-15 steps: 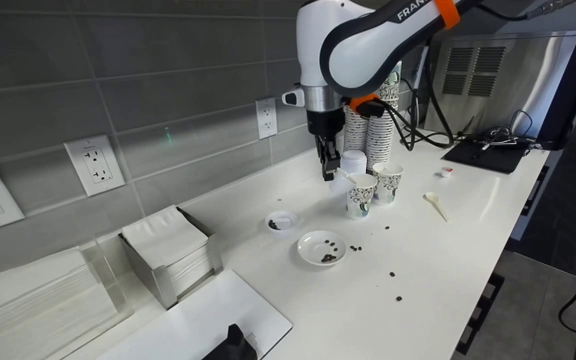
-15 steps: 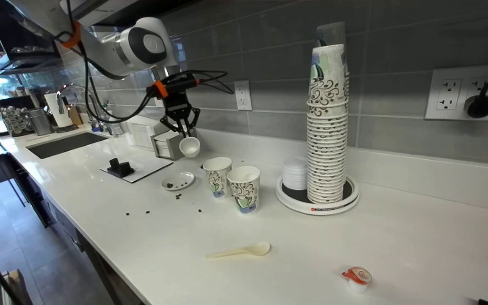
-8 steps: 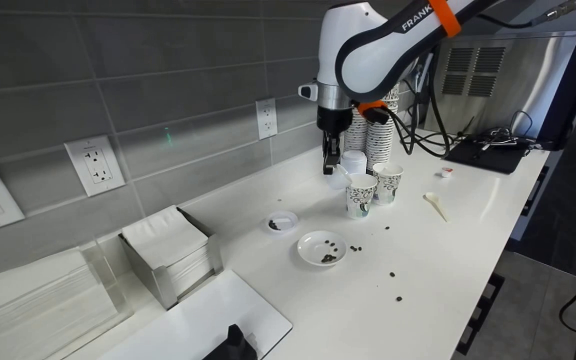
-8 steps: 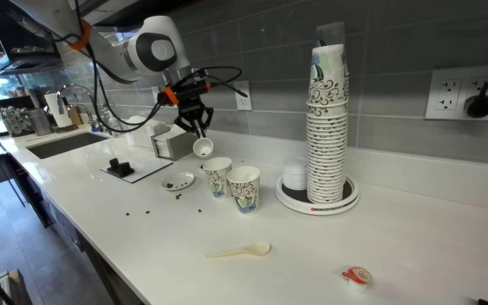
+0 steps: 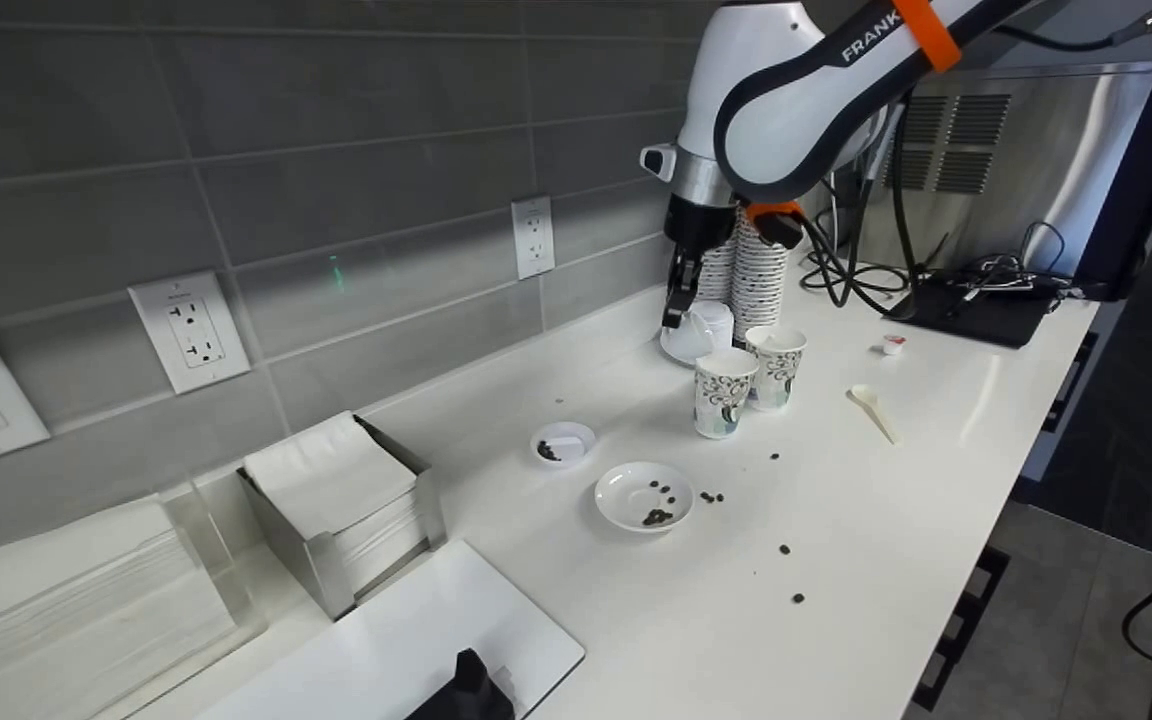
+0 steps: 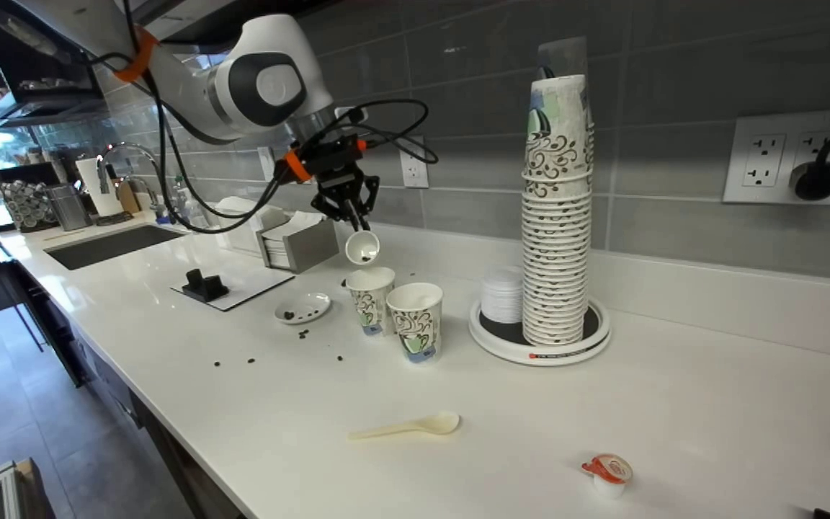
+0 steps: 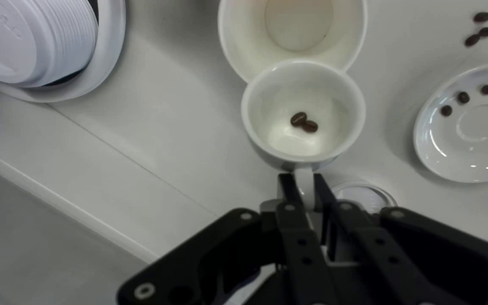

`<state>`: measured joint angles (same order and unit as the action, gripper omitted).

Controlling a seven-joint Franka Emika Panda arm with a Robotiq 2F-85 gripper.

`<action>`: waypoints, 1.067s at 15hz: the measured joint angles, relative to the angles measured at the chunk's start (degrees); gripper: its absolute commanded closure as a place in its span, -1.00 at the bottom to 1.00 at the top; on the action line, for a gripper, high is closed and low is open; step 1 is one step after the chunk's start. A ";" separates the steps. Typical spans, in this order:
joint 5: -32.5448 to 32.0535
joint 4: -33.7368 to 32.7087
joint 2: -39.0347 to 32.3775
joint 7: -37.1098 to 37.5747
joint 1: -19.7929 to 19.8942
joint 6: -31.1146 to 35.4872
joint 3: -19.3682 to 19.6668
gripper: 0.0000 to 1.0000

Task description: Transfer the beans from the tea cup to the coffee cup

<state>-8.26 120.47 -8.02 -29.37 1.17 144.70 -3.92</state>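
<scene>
The white tea cup hangs by its handle from my gripper, whose fingers are shut on both sides of the handle. Two dark beans lie inside it. In an exterior view the tea cup is tilted, its opening toward the camera, just above the rim of a patterned paper coffee cup. In the wrist view the tea cup overlaps the coffee cup; the visible part of its bottom shows no beans. My gripper also shows in both exterior views.
A second paper cup stands beside the coffee cup. A saucer and a small white lid hold beans; several more lie on the counter. Stacked cups and lids stand behind. A spoon lies nearby.
My gripper and the tea cup have moved to the right in one exterior view, over beside the coffee cup. The tea cup has tipped more, and a bean now shows inside it.
</scene>
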 measured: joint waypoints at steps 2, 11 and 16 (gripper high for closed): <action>1.91 2.11 1.43 -0.30 0.23 2.57 0.06 0.94; 22.44 13.11 5.92 -12.28 0.27 18.75 -0.02 0.78; 23.57 14.31 7.04 -12.69 0.28 19.29 -0.03 0.78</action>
<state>15.31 134.77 -0.98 -42.06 1.44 163.99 -3.95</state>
